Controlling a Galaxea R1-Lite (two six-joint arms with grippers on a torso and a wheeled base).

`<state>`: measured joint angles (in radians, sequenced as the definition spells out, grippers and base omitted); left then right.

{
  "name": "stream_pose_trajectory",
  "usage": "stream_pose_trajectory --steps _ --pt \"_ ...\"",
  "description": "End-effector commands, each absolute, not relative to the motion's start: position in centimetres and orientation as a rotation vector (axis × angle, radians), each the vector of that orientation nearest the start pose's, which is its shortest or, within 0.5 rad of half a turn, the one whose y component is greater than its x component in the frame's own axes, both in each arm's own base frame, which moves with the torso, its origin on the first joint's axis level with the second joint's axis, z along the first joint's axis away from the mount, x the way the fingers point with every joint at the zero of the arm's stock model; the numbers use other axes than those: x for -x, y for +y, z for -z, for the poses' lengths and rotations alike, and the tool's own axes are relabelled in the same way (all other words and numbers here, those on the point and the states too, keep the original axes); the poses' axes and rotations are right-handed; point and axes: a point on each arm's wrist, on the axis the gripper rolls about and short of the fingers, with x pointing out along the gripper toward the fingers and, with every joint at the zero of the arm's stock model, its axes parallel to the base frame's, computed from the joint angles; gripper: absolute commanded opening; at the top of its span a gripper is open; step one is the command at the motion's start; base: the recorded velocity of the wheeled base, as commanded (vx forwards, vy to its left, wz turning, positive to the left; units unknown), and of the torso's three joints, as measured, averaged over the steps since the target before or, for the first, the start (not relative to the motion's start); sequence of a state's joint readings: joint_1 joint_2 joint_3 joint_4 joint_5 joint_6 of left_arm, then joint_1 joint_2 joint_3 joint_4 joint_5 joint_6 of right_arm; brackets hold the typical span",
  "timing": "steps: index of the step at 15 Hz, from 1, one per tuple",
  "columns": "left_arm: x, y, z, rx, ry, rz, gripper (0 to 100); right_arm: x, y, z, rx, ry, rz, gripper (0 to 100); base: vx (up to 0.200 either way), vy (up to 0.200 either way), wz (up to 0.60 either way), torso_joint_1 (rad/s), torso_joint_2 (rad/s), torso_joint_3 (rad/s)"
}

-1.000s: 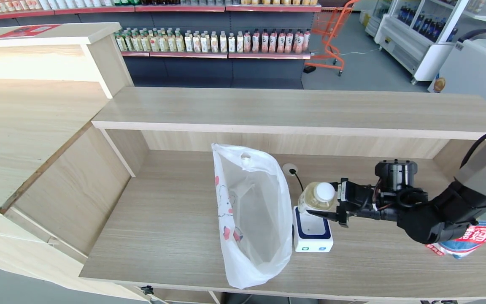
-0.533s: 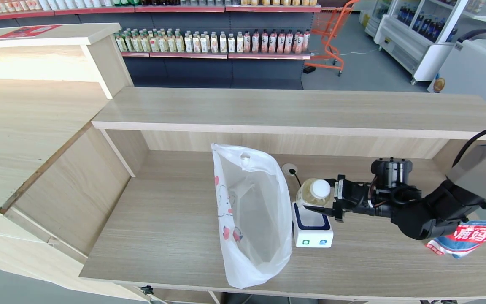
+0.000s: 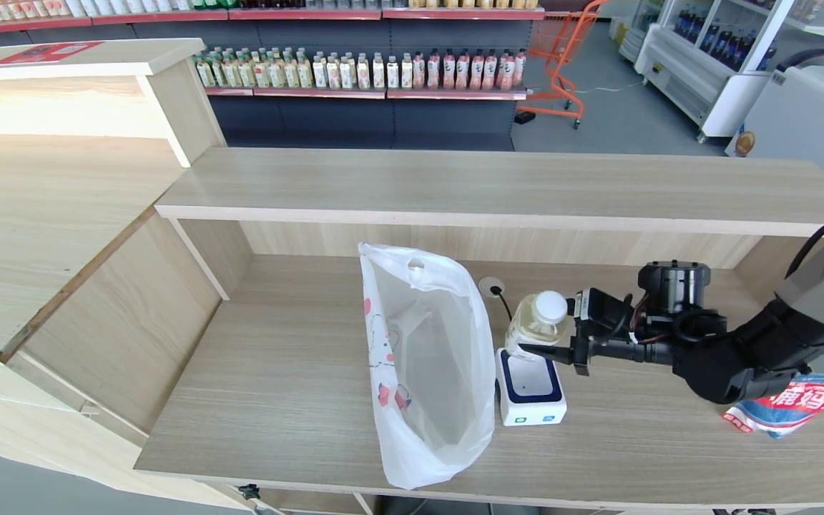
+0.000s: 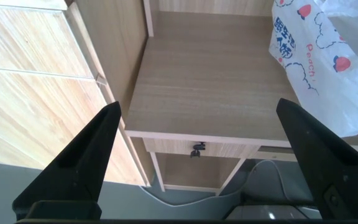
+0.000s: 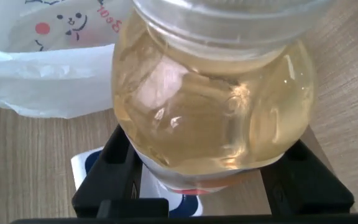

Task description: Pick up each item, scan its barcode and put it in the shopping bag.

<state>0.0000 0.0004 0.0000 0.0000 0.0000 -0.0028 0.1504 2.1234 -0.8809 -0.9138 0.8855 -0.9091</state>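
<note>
From the head camera we see the right arm reaching in from the right, low across the counter (image 3: 290, 372), forearm near level and wrist turned toward the bag (image 3: 430, 372); the right gripper (image 3: 552, 342) pinches a bottle (image 3: 537, 323) of pale yellow drink by its body, white cap uppermost. The bottle hangs over the far end of the white scanner (image 3: 531, 392), which sits just beside the bag's right side; the bag stands open on the counter. A red and blue packet (image 3: 787, 409) lies near the counter's right end, partly behind the arm.

The right wrist camera brings us closer; there the black fingers (image 5: 114, 165) press on either side of the bottle's lower half, a corner of the scanner shows beneath, and the bag lies beyond.

The left wrist camera gives us the left gripper (image 4: 199, 109), fingers spread wide with nothing between them, held off the counter's front edge near the drawers (image 4: 30, 81).
</note>
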Motion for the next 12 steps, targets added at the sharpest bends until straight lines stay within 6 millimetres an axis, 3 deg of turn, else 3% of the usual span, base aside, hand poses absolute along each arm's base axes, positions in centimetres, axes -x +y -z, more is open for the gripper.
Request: stream_pose_trajectory --steps 1,2,4,6,8,12 --pt "2.3 0.0 -7.5 0.003 0.000 0.000 100 -34.8 6.6 -14.8 0.572 -0.212 -1.019 0 0.000 0.000 0.00 0.000 0.00 0.000" --pt "2.3 0.0 -7.5 0.003 0.000 0.000 100 -34.2 6.1 -16.2 0.535 -0.214 -0.998 0 0.000 0.000 0.00 0.000 0.00 0.000" --pt "2.3 0.0 -7.5 0.003 0.000 0.000 100 -30.6 4.2 -20.6 0.375 -0.186 -0.862 0 0.000 0.000 0.00 0.000 0.00 0.000" --pt "2.3 0.0 -7.5 0.003 0.000 0.000 100 -27.9 3.6 -21.1 0.308 -0.136 -0.721 0 0.000 0.000 0.00 0.000 0.00 0.000" --pt "2.3 0.0 -7.5 0.003 0.000 0.000 100 -24.7 3.5 -21.5 0.135 -0.084 -0.704 0 0.000 0.000 0.00 0.000 0.00 0.000" --pt "2.3 0.0 -7.5 0.003 0.000 0.000 100 -22.1 4.9 -24.1 -0.147 -0.010 -0.660 0 0.000 0.000 0.00 0.000 0.00 0.000"
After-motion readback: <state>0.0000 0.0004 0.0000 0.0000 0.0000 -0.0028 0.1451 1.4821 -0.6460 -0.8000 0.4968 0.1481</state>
